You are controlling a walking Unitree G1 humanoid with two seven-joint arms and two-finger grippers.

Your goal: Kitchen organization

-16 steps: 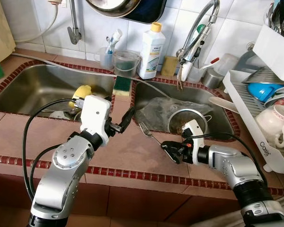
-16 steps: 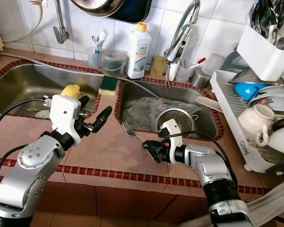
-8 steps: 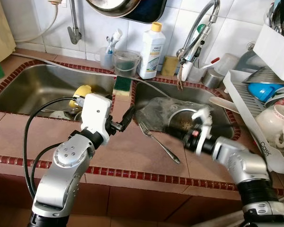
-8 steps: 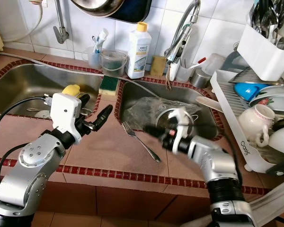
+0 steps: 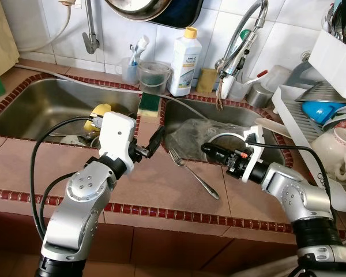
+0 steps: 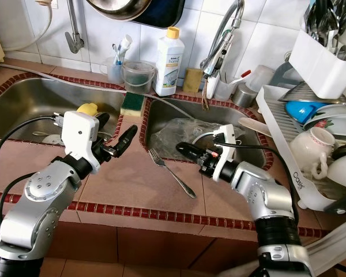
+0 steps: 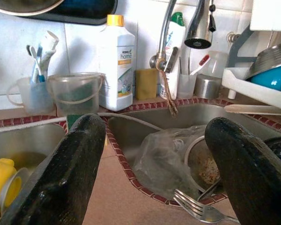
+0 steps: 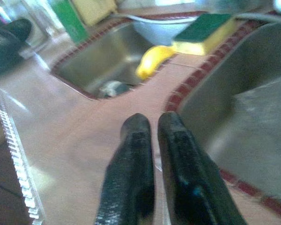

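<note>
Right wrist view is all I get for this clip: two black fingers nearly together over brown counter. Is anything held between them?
Observer: No. In the left eye view the right gripper hangs over the right sink's front edge, with nothing in it.
Operator: Where is the fork, then?
Observer: The fork lies flat on the counter between the two arms, tines toward the sink, apart from both grippers.
Operator: And the other arm?
Observer: The left gripper is raised over the counter between the sinks, its fingers spread wide in the left wrist view.
</note>
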